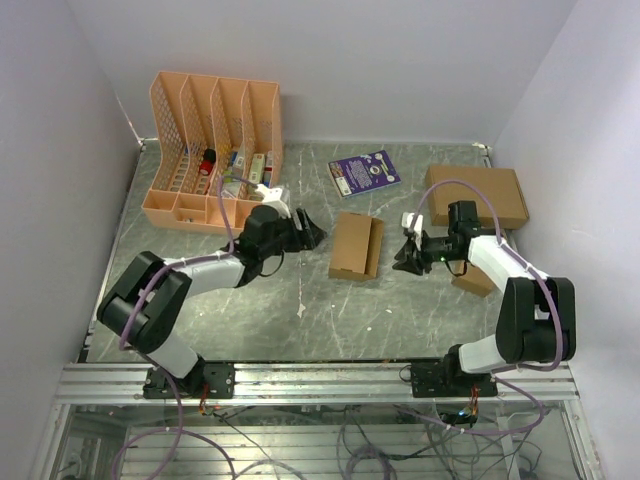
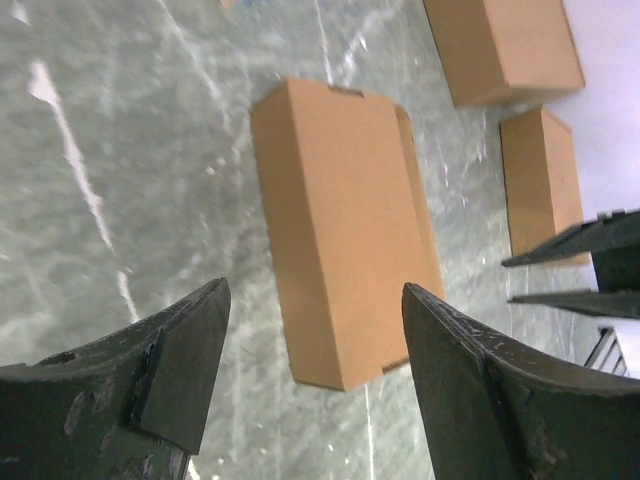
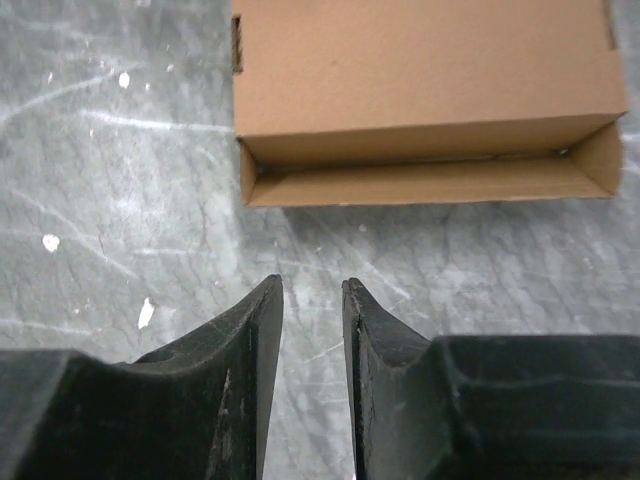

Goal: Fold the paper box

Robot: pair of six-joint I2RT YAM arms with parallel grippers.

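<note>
Left hand (image 2: 315,288) hangs with its fingers spread wide and empty, just short of the paper box (image 2: 340,230), a slim oblong carton of plain brown cardboard. The paper box lies flat on the grey marbled bench (image 2: 120,150) between the two hands, touching neither. Right hand (image 3: 310,290) faces its opposite long side, fingers only a narrow gap apart and pinching nothing. That side stands open like a shallow trough, not closed off, so the placing probably lets one hand brace the paper box while the other works the open edge. Around it lie a much larger brown cardboard box (image 1: 478,193), a second small brown carton (image 1: 475,282) partly under the right arm, a purple booklet (image 1: 364,172) and a pink plastic file rack (image 1: 215,150). None stands in either hand's way.
</note>
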